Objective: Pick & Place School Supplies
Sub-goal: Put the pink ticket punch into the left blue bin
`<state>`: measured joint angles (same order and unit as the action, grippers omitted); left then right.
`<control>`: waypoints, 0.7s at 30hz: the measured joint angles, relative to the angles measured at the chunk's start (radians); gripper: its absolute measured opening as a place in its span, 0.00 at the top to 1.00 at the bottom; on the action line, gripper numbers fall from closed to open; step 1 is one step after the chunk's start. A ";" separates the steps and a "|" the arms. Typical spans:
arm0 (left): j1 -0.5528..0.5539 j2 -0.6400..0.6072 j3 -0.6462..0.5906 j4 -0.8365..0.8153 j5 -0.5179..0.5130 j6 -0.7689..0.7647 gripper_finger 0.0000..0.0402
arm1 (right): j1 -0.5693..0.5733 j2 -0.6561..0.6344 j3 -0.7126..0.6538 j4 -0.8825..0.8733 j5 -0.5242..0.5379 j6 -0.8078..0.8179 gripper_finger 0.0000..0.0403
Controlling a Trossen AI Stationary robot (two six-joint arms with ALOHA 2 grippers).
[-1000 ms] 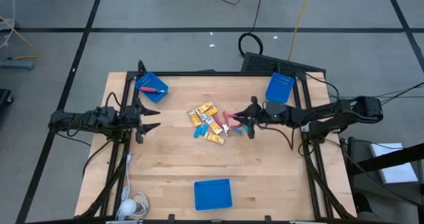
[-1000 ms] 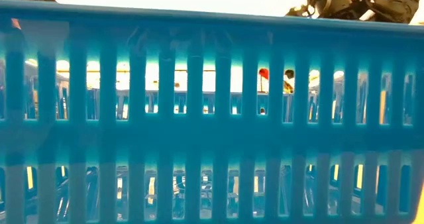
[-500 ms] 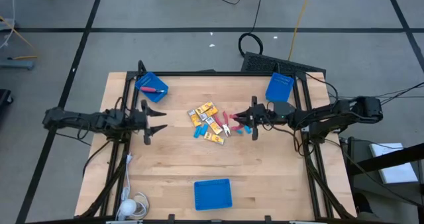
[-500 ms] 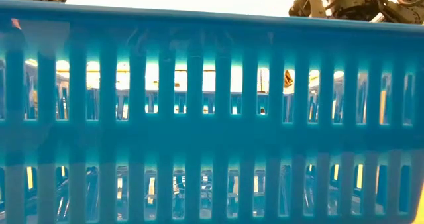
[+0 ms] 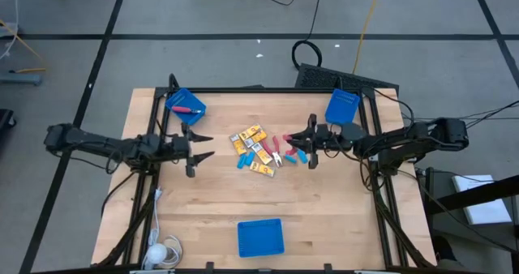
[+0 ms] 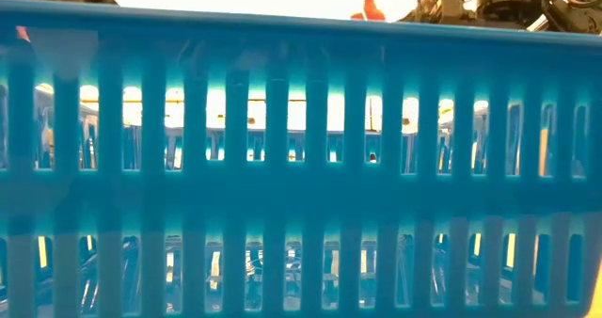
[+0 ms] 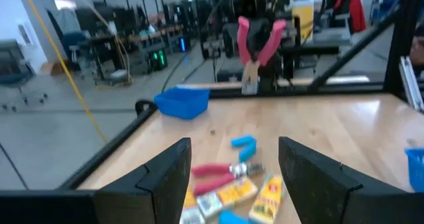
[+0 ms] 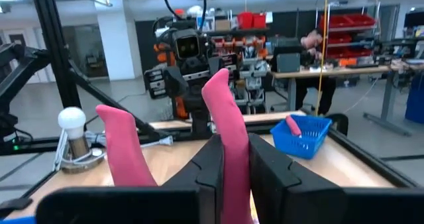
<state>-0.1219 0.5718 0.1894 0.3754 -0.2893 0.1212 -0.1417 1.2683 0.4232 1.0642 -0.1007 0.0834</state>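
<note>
The left gripper (image 5: 203, 147) is being held open, empty, just beside the pile of school supplies (image 5: 253, 150) at the table's (image 5: 211, 201) centre. On the pile's other side, the right gripper (image 5: 309, 143) is being kept closed on pink-handled pliers (image 8: 222, 128), lifted clear of the wood. A second pair of pliers (image 7: 222, 173) is lying in the pile. The grip is best being kept firm while the pliers are being carried level toward a blue bin (image 5: 341, 107)
</note>
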 joint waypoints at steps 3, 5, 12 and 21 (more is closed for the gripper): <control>0.000 0.075 0.000 0.144 0.000 0.050 0.43 | 0.000 0.018 0.010 0.039 0.022 0.000 0.90; 0.000 0.128 0.000 0.243 0.000 0.061 0.43 | 0.000 0.037 0.022 0.061 0.027 0.001 0.90; 0.020 0.288 0.000 0.443 0.022 0.068 0.43 | 0.000 0.137 0.104 0.083 0.028 -0.022 0.90; 0.068 0.460 0.013 0.637 0.154 0.054 0.43 | 0.000 0.241 0.189 0.158 0.025 -0.025 0.90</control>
<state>-0.0541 1.0320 0.2023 1.0120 -0.1349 0.1749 -0.1421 1.5091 0.6118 1.2226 -0.0753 0.0589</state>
